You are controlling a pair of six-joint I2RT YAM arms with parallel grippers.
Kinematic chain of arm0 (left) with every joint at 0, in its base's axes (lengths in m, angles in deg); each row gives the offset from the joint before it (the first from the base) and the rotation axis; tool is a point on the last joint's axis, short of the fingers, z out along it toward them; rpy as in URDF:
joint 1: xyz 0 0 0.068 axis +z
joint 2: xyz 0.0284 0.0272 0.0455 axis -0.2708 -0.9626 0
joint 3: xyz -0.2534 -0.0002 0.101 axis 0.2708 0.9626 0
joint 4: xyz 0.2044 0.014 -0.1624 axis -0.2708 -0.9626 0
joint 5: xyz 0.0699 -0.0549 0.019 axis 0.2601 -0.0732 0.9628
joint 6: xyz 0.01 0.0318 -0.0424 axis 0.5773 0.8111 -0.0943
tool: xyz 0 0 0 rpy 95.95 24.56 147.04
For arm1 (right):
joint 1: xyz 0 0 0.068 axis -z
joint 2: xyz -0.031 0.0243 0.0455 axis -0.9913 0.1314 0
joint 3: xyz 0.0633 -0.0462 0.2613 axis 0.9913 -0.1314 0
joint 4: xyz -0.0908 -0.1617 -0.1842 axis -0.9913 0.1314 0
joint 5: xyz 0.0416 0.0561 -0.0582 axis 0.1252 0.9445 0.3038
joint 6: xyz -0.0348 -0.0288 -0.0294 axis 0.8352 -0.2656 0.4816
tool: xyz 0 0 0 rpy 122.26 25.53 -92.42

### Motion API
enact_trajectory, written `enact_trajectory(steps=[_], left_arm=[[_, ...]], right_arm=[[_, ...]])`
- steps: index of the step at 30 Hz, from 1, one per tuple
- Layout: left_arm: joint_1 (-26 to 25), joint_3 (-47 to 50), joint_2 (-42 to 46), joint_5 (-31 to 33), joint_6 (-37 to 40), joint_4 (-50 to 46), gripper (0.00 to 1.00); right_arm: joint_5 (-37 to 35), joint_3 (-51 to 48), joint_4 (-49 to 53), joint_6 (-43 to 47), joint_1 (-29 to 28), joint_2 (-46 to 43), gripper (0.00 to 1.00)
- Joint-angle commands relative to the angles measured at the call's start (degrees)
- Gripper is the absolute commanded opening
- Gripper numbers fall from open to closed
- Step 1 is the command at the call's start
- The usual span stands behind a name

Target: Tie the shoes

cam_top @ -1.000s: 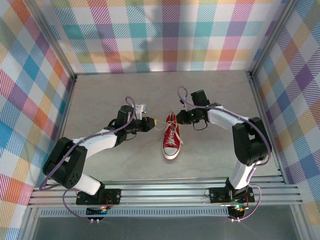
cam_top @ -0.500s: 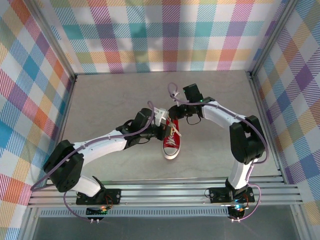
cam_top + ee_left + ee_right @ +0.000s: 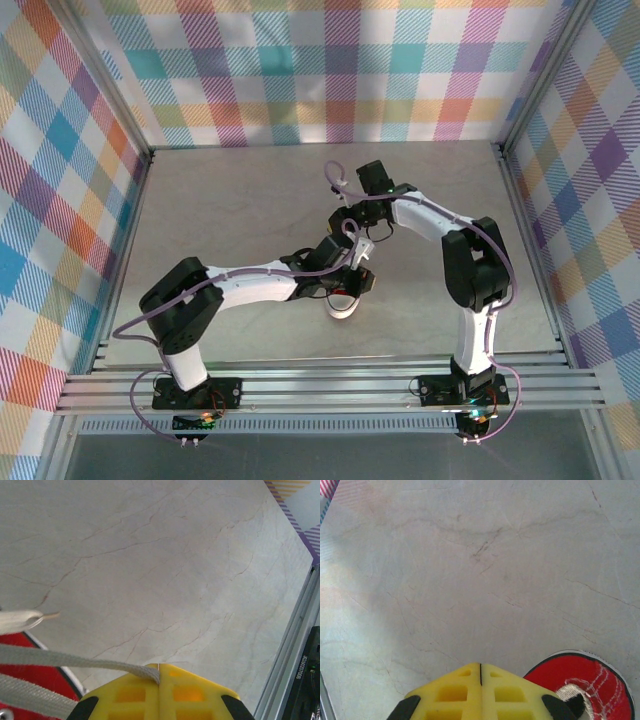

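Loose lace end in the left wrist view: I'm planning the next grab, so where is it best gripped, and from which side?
Grip the flat white part just behind its stiff tip. The lace end juts out past the shoe with bare table beyond its tip, so probably come from that open side, fingers across its width. The left gripper is shut on another lace.
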Motion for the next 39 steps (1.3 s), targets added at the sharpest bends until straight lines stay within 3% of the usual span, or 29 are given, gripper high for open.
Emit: enact_trajectory(steps=[1,2,3,5,9,17,24,31,39], left_arm=[[-0.6,-2.1,-1.5,1.0,-0.7,1.1,0.00],[-0.6,-2.2,-1.3,1.7,-0.6,0.8,0.05],[-0.6,-2.3,-0.8,2.7,-0.3,0.0,0.20],[-0.6,-2.5,0.6,4.7,1.1,-2.1,0.37],[0.0,-2.5,4.3,6.8,3.6,-5.9,0.53],[3.3,0.5,14.3,9.7,5.0,-10.2,0.58],[9.9,2.6,19.9,11.5,0.7,-10.8,0.65],[18.4,-2.4,12.0,4.3,-12.4,-12.3,0.60],[19.6,-4.9,2.3,0.7,-17.2,-5.4,0.63]], right_arm=[[2.0,2.3,2.0,1.4,0.0,0.9,0.00],[1.4,2.6,2.5,1.2,0.0,0.8,0.00],[0.7,3.0,3.1,0.8,0.0,0.7,0.02],[-0.4,3.5,4.0,0.4,0.0,0.0,0.17],[-1.7,5.4,6.9,0.0,0.1,-2.3,0.42],[-4.3,2.6,9.8,-2.9,2.5,-11.0,0.56],[-8.0,-14.7,6.8,-4.7,3.6,-23.3,0.61],[-7.5,-31.4,1.4,-9.4,3.5,-29.8,0.63],[-5.2,-38.0,-2.5,-11.9,2.5,-30.7,0.67]])
